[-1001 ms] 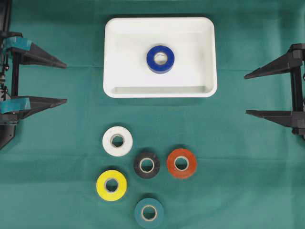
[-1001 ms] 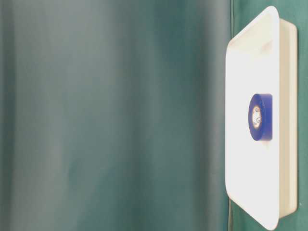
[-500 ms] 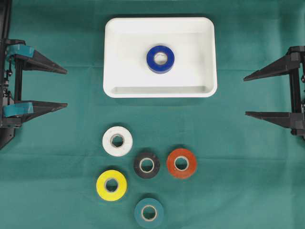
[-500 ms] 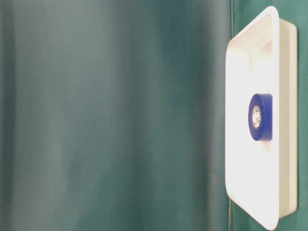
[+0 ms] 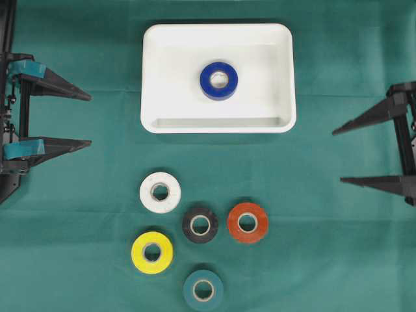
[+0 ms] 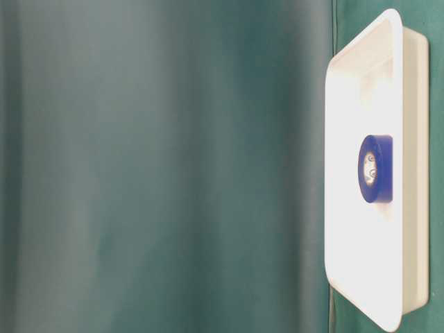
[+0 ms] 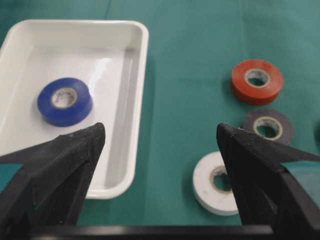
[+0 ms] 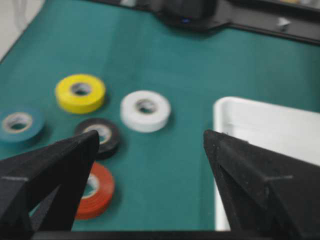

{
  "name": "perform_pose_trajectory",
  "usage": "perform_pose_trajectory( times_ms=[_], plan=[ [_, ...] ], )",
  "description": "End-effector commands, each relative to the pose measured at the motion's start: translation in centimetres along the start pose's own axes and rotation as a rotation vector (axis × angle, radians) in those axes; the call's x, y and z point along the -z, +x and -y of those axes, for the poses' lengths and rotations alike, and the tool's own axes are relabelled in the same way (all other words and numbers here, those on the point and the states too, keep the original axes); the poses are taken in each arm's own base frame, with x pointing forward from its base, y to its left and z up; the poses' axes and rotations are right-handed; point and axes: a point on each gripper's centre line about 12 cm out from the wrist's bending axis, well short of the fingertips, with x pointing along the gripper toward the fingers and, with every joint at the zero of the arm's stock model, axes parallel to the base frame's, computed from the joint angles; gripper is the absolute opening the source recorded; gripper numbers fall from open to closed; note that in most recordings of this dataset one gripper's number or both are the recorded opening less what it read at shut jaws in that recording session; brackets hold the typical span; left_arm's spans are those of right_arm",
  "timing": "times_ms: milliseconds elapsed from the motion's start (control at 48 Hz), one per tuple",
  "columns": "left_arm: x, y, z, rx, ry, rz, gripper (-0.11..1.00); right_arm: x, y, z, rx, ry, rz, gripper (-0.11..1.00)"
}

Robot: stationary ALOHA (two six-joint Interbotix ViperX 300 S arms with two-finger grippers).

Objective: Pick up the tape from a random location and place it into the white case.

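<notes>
The white case [image 5: 156, 78] lies at the top middle of the green cloth with a blue tape roll [image 5: 218, 80] inside it. Below it lie a white roll [image 5: 160, 192], a black roll [image 5: 200, 225], a red roll [image 5: 247, 222], a yellow roll [image 5: 152, 251] and a teal roll [image 5: 203, 289]. My left gripper [image 5: 90, 120] is open and empty at the left edge. My right gripper [image 5: 337, 156] is open and empty at the right edge. The case [image 7: 135, 100] and the blue roll [image 7: 64, 100] show in the left wrist view. The case [image 8: 225, 165] also shows in the right wrist view.
The table-level view shows the case [image 6: 395, 69] and the blue roll [image 6: 375, 168] turned sideways beside a green cloth. Dark equipment [image 8: 210, 12] stands at the far edge in the right wrist view.
My right gripper has shifted down a little in the overhead view. My left gripper has barely moved. The rolls and the case have not moved.
</notes>
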Motion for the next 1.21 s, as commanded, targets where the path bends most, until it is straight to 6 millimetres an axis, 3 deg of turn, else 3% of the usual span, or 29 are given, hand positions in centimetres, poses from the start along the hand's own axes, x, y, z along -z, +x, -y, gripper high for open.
perform_pose_trajectory(
  times_ms=[0,417,1188],
  plan=[
    [-0.6,0.0,0.0,0.001,-0.002,0.018,0.94,-0.6,0.1,-0.4,-0.018,0.001,0.01,0.91],
    [-0.6,0.0,0.0,0.001,-0.002,0.018,0.94,-0.9,1.1,-0.5,-0.02,-0.001,-0.002,0.91],
    [-0.5,0.0,0.0,0.002,-0.005,0.015,0.94,-3.0,11.6,-1.8,-0.05,-0.013,-0.07,0.91]
  ],
)
